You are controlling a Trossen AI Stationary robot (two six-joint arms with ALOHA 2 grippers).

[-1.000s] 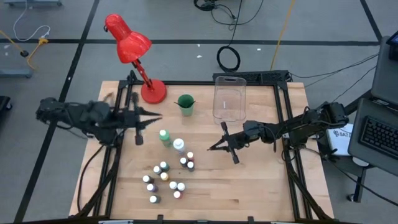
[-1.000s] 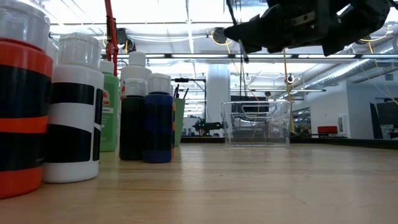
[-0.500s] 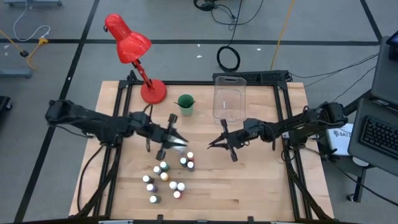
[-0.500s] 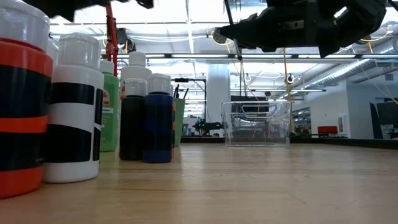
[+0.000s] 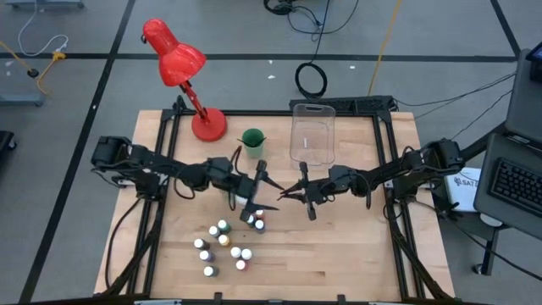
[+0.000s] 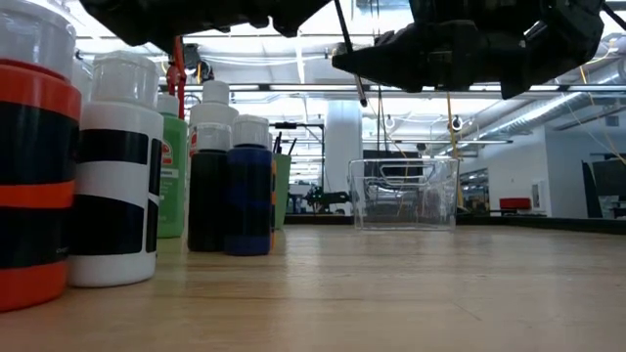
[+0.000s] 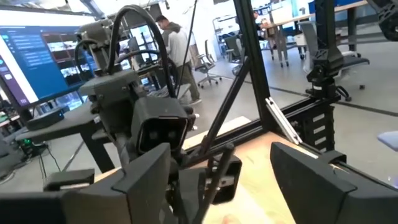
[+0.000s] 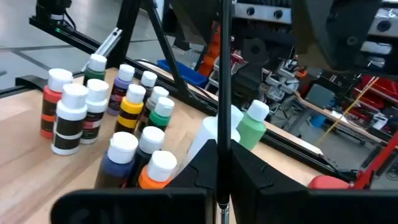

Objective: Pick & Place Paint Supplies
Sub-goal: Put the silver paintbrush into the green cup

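lamp (image 5: 176, 61): bright red shade, stem and base
cup (image 5: 252, 141): green
bin (image 5: 312, 132): clear, colourless
table (image 5: 339, 246): pale wood, black frame rails
small paint bottles (image 8: 127, 118): white caps; bodies orange, black-and-white banded, yellow, green, purple, dark blue
taller bottles (image 8: 252, 127): one light green, one white
brush (image 8: 222, 74): thin dark handle
arms (image 5: 152, 161): dark, near black

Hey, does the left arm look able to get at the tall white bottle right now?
Probably not. The left hand, fingers spread, is high up and points level past the tall white bottle, and the right hand with its thin dark-handled brush is close.
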